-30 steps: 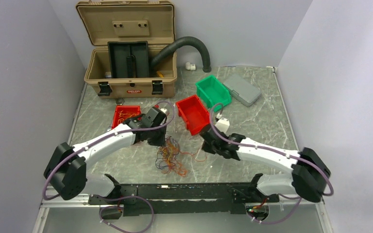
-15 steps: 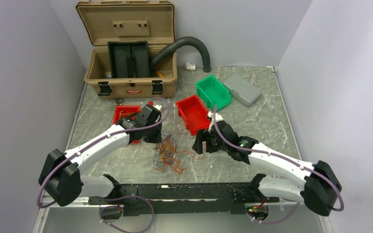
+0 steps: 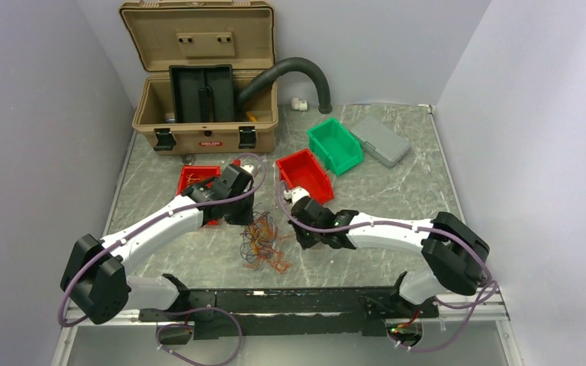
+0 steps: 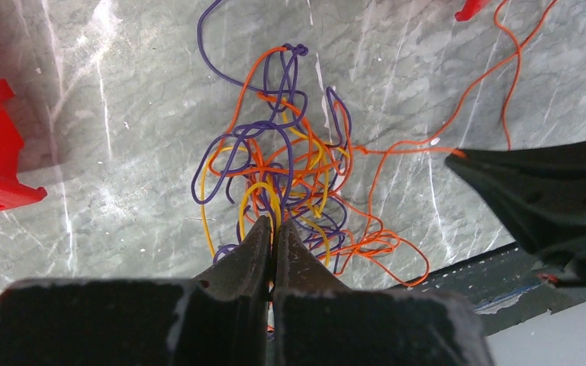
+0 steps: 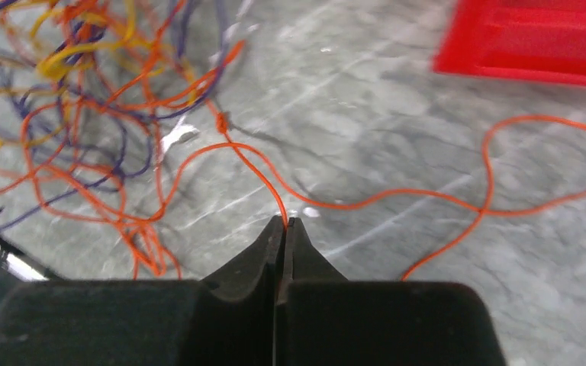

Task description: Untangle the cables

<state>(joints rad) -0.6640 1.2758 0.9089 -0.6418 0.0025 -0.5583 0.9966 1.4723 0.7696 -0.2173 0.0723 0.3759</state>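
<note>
The cables [image 3: 263, 245] are a loose tangle of thin orange, yellow and purple wires [image 4: 290, 164] on the marble tabletop between the two arms. My left gripper [image 4: 272, 223] hangs over the tangle's far-left side [image 3: 250, 221], shut on a yellow loop of it. My right gripper [image 5: 284, 221] is low at the tangle's right edge [image 3: 297, 238], shut on a single orange strand [image 5: 397, 200] that trails off to the right. In the left wrist view the right gripper's dark fingertips [image 4: 462, 158] pinch that orange strand.
A red tray [image 3: 197, 183] with more wires lies under the left arm. A red bin [image 3: 303, 177], green bin [image 3: 334, 145] and grey box [image 3: 379, 141] stand behind the right arm. An open tan case [image 3: 206, 137] and black hose [image 3: 297, 72] are at the back.
The right arm swung left towards the tangle, opened, then shut on the orange strand. The left gripper first shifted slightly up and left, then held still, shut on the yellow loop.
</note>
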